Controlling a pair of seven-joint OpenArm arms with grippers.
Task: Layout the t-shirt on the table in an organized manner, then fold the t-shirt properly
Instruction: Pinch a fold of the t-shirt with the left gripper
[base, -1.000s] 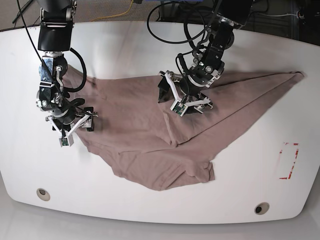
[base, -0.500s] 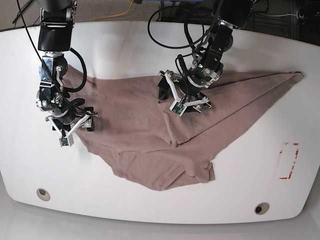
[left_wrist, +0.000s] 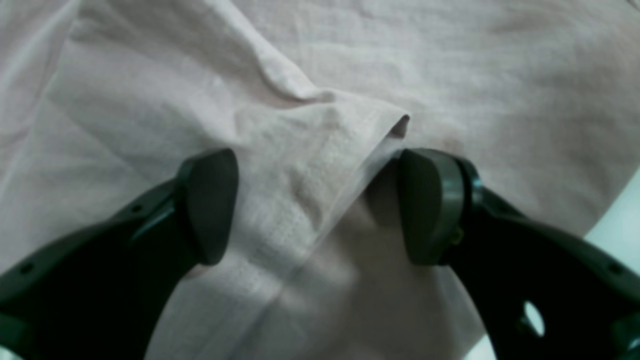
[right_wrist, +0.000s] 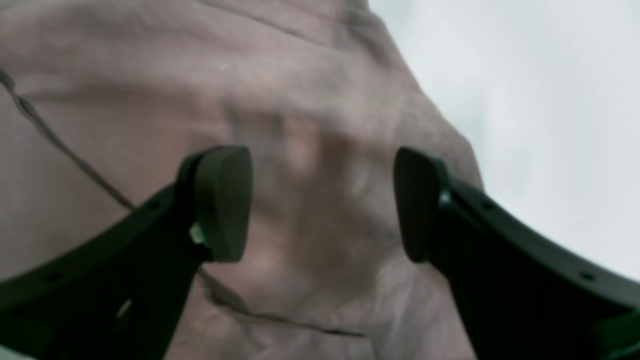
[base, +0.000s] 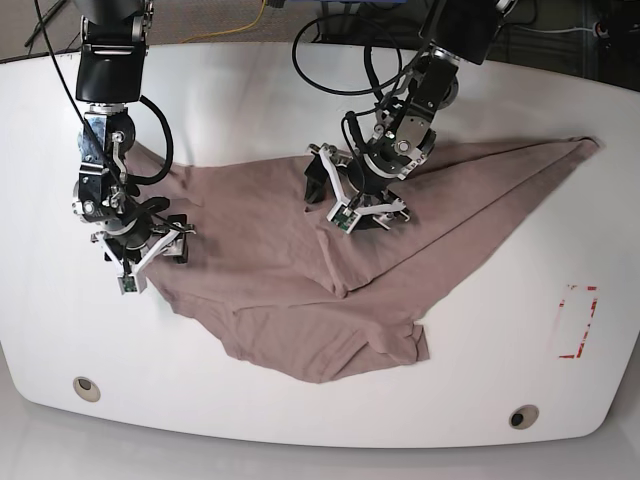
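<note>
On the table (base: 300, 90) in the base view, I see the t-shirt (base: 270, 260) spread crumpled across the middle, one long point reaching the far right edge, a bunched lobe toward the near edge. Red tape mark (base: 578, 322) sits at the right, clear of the cloth. Two grommet holes (base: 87, 388) lie along the near edge. The right gripper (base: 140, 252) stands at the shirt's left edge, fingers spread. The left gripper (base: 352, 205) is over the shirt's middle, above a fold ridge, also spread.

In the left wrist view, the left gripper (left_wrist: 315, 205) has both pads (left_wrist: 210, 205) apart, straddling a folded hem flap of the t-shirt (left_wrist: 450, 65). The cloth sits between them, not pinched; the right pad is just beside the flap's edge. A sliver of the table (left_wrist: 620, 220) shows at the right.

In the right wrist view, the right gripper (right_wrist: 320, 205) is released, pads (right_wrist: 225, 200) wide, nothing grasped. The t-shirt (right_wrist: 150, 100) fills the left and centre beneath them; the picture is blurred, so I can't tell if the tips touch the fabric. Bare table (right_wrist: 525, 100) is at the right.
</note>
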